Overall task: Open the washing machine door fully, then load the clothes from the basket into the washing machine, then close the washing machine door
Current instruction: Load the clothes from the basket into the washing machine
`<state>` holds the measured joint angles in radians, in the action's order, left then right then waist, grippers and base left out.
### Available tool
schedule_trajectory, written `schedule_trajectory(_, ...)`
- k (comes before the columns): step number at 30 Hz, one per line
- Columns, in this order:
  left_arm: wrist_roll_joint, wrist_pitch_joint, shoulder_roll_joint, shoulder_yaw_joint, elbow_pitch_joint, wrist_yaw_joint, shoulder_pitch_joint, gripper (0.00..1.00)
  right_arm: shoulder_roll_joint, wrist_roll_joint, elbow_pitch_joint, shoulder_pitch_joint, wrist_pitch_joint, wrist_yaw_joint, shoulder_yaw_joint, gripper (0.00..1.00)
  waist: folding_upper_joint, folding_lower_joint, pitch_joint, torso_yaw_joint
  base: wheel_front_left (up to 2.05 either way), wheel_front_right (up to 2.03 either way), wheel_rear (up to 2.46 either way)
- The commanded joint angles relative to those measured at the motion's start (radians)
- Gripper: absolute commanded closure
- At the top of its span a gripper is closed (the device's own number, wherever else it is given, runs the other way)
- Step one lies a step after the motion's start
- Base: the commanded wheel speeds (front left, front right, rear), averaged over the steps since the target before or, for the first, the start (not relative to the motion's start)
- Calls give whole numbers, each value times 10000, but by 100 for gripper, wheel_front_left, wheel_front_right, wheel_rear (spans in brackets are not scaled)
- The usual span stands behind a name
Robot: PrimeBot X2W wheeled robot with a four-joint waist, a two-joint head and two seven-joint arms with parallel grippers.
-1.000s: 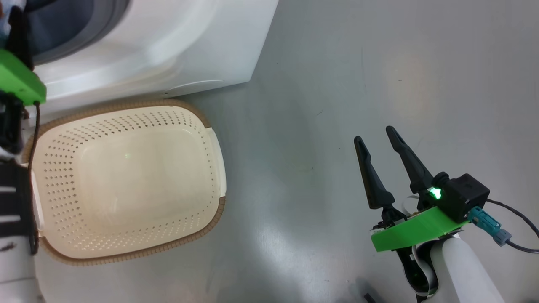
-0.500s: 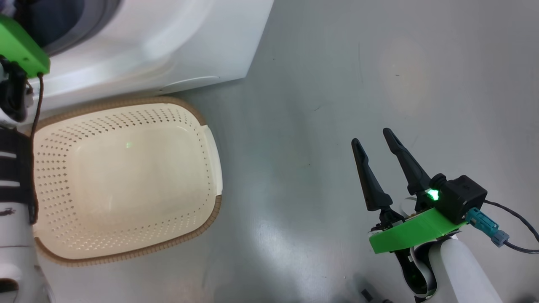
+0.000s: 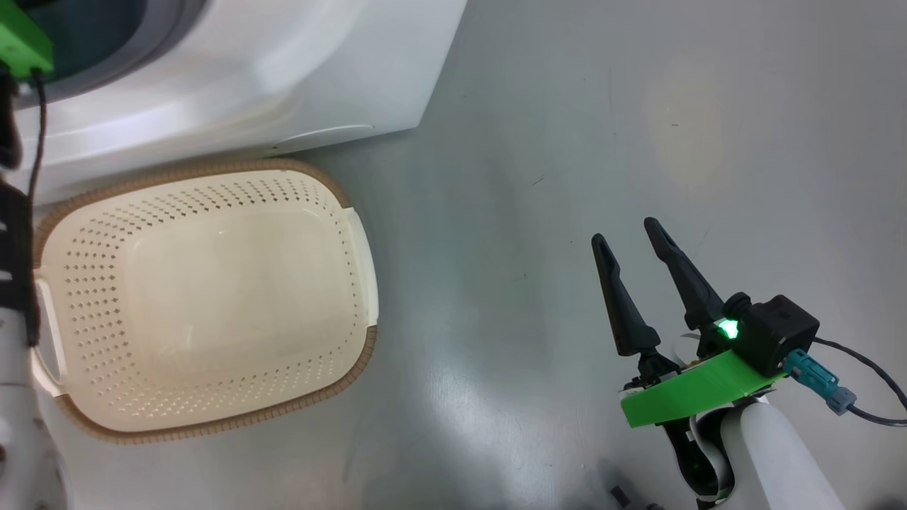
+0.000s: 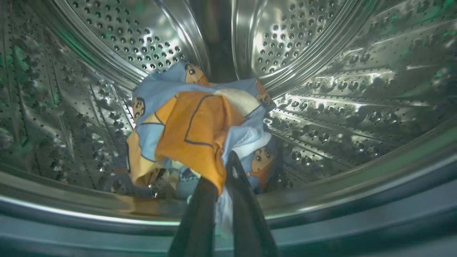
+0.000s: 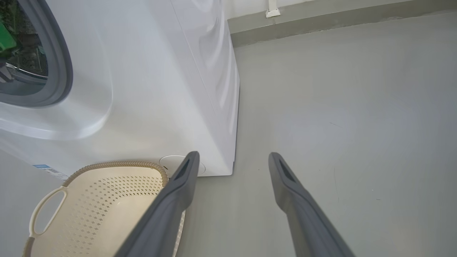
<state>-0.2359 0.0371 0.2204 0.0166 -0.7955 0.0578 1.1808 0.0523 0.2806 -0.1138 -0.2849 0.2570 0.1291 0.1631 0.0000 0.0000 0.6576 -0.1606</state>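
The left gripper point(image 4: 221, 171) had just shut its jaws on the clothes point(image 4: 192, 125) in the drum point(image 4: 321, 107). The right gripper point(image 3: 626, 229), at four o'clock, gaped empty; the basket point(image 3: 305, 167) lay bare.

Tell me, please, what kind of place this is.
Most likely a laundry area, maybe a test room: a white front-loading washing machine, clothes inside its steel drum, and a cream basket on a grey floor.

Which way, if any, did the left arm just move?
Yes: its green wrist mount slid up the head view, further into the opening of the washing machine, judged against its front corner.
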Motion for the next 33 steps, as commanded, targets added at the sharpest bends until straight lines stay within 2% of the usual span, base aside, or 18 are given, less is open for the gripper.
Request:
schedule_trajectory(1, 114, 164, 486, 107, 136, 42, 157, 100, -21, 23, 165, 328, 48, 16, 275, 0, 0, 0, 0, -3, 0, 0, 0)
schedule_trajectory(8, 194, 981, 724, -114, -242, 237, 877, 100, -21, 34, 183, 404, 48, 16, 317, 0, 0, 0, 268, -208, 0, 0, 0)
schedule_trajectory(23, 144, 1544, 1441, -365, -831, 481, 2618, 100, -21, 274, 336, 323, 48, 16, 622, 0, 0, 0, 1690, -720, 0, 0, 0)
schedule_trajectory(33, 176, 2186, 1770, -1097, 9, 699, 3697, 100, -21, 444, 290, 310, 48, 16, 759, 0, 0, 0, 2144, -978, 0, 0, 0)
